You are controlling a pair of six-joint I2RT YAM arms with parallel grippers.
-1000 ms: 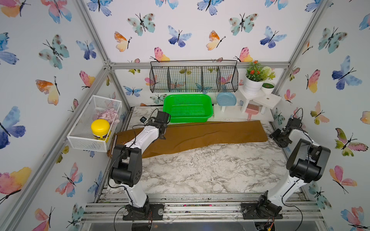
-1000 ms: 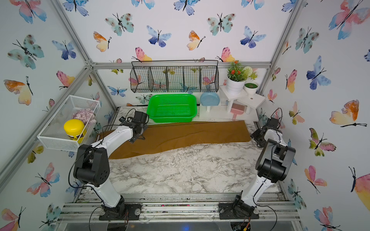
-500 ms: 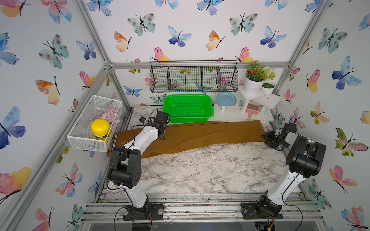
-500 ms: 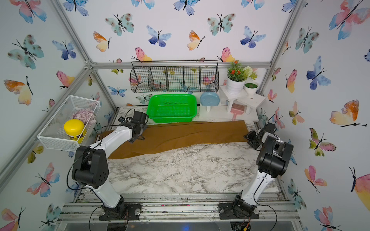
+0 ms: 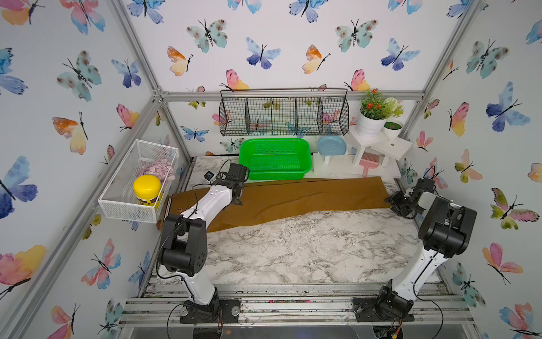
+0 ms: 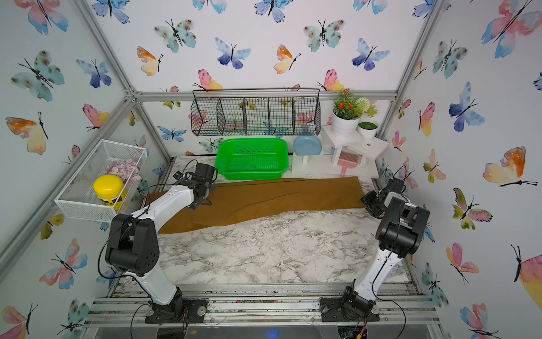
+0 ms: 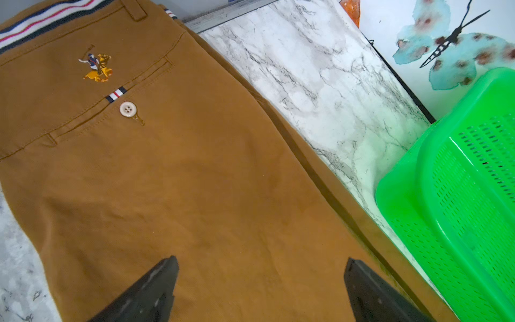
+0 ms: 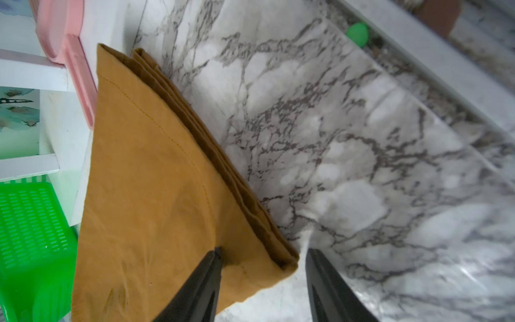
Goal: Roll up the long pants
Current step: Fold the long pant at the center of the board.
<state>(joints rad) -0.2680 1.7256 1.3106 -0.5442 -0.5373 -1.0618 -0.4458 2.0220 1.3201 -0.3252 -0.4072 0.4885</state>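
Observation:
The long pants (image 5: 293,196) (image 6: 278,196) lie flat and folded lengthwise across the back of the marble table, waist at the left, hems at the right. My left gripper (image 5: 239,200) (image 7: 260,267) hovers open over the seat of the pants (image 7: 195,181), near a pocket button (image 7: 128,109) and the striped waistband (image 7: 41,22). My right gripper (image 5: 391,202) (image 8: 263,253) stands open astride the near corner of the stacked hems (image 8: 278,251). One of its fingers rests on the cloth and the other on bare marble.
A green basket (image 5: 275,158) sits just behind the pants. A white stool with plant pots (image 5: 372,126), a pink brush (image 5: 369,165) and a blue plate (image 5: 331,145) stand at the back right. A white wire basket (image 5: 140,182) holding a yellow-lidded jar hangs on the left wall.
My right gripper has moved in from the right wall to the hem end of the pants, its jaws narrowing slightly. The left arm has not moved.

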